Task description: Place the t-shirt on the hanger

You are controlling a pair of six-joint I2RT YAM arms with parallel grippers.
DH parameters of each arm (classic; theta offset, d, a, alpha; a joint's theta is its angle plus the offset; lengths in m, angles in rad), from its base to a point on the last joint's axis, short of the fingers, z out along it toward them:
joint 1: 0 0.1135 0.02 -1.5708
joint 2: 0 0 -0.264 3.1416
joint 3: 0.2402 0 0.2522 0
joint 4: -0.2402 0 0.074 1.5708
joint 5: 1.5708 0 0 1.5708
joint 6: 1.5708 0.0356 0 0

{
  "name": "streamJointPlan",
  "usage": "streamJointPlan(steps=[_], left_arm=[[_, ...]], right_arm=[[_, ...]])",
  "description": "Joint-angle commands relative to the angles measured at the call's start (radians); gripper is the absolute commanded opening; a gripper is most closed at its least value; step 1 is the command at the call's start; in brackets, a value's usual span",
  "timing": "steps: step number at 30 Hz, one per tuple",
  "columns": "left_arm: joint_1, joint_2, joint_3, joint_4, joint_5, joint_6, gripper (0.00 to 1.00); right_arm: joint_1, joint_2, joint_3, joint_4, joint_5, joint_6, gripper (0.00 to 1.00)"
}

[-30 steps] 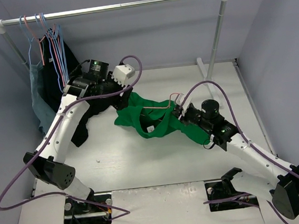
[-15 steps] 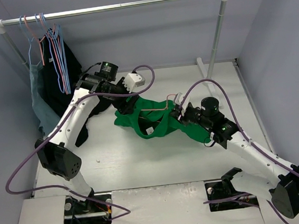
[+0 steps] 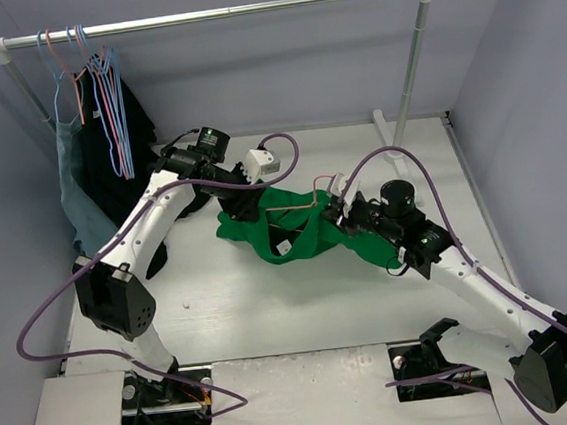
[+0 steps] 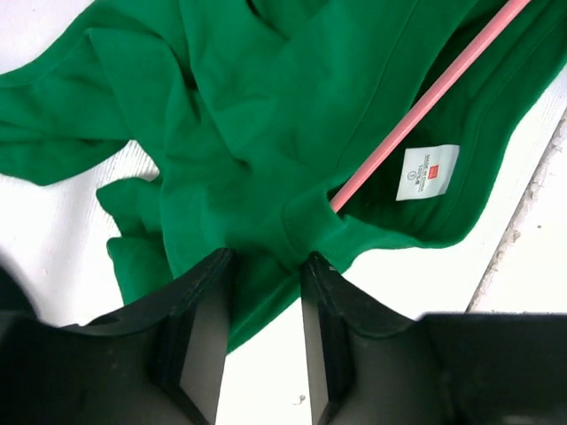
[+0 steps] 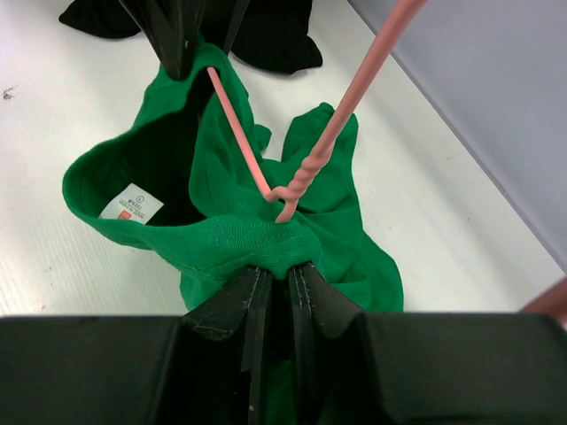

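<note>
The bright green t-shirt (image 3: 288, 234) lies crumpled mid-table, its white neck label (image 4: 427, 172) facing up inside the open collar. The pale pink hanger (image 3: 298, 203) runs into the neck opening; its wire (image 4: 416, 111) disappears under the cloth, and its twisted neck (image 5: 304, 177) rises just above the collar. My right gripper (image 3: 334, 216) is shut on the t-shirt's collar edge (image 5: 257, 239), right under the hanger's twist. My left gripper (image 4: 266, 261) is open, with its fingers (image 4: 199, 328) straddling a fold of the t-shirt's left side (image 3: 241, 209).
A clothes rail (image 3: 214, 14) spans the back, with blue wire hangers (image 3: 107, 99), a black garment (image 3: 108, 159) and a grey-blue garment (image 3: 75, 182) hung at its left end. The black cloth trails onto the table (image 5: 266, 35). The rail's right post (image 3: 407, 70) stands behind my right arm.
My left arm has swung right and down, bringing its open gripper onto the t-shirt's left side. The right gripper keeps its hold and has barely moved.
</note>
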Motion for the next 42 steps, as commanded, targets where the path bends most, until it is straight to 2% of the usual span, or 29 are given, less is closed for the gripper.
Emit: streamJointPlan(steps=[1, 2, 14, 18, 22, 29, 33, 38, 41, 42], left_arm=[[-0.006, -0.029, -0.003, 0.058, 0.065, 0.019, 0.33], [-0.006, -0.028, -0.004, 0.061, 0.068, 0.019, 0.28], [-0.006, -0.104, -0.096, 0.183, 0.204, -0.024, 0.00], [-0.008, -0.138, -0.132, 0.236, 0.257, -0.061, 0.00], [-0.010, -0.156, -0.161, 0.257, 0.258, -0.081, 0.14], [-0.013, -0.150, -0.175, 0.228, 0.238, -0.067, 0.27], [-0.023, -0.138, -0.175, 0.204, 0.235, -0.055, 0.29], [-0.026, -0.129, -0.172, 0.199, 0.223, -0.049, 0.29], [-0.026, -0.126, -0.156, 0.196, 0.220, -0.047, 0.16], [-0.026, -0.126, -0.152, 0.196, 0.220, -0.047, 0.09]], right_arm=[[-0.006, 0.010, 0.074, 0.077, -0.026, -0.011, 0.00], [-0.006, 0.012, 0.081, 0.075, -0.028, -0.014, 0.00], [-0.040, 0.027, 0.113, 0.048, -0.052, -0.015, 0.00], [-0.052, 0.033, 0.130, 0.031, -0.067, -0.011, 0.00], [-0.060, 0.035, 0.142, 0.022, -0.089, -0.005, 0.00], [-0.062, 0.030, 0.154, 0.011, -0.114, 0.003, 0.00], [-0.062, 0.030, 0.156, 0.008, -0.117, 0.008, 0.00], [-0.062, 0.026, 0.156, 0.014, -0.121, 0.015, 0.00], [-0.063, 0.029, 0.162, 0.012, -0.123, 0.015, 0.00], [-0.062, 0.030, 0.163, 0.009, -0.121, 0.014, 0.00]])
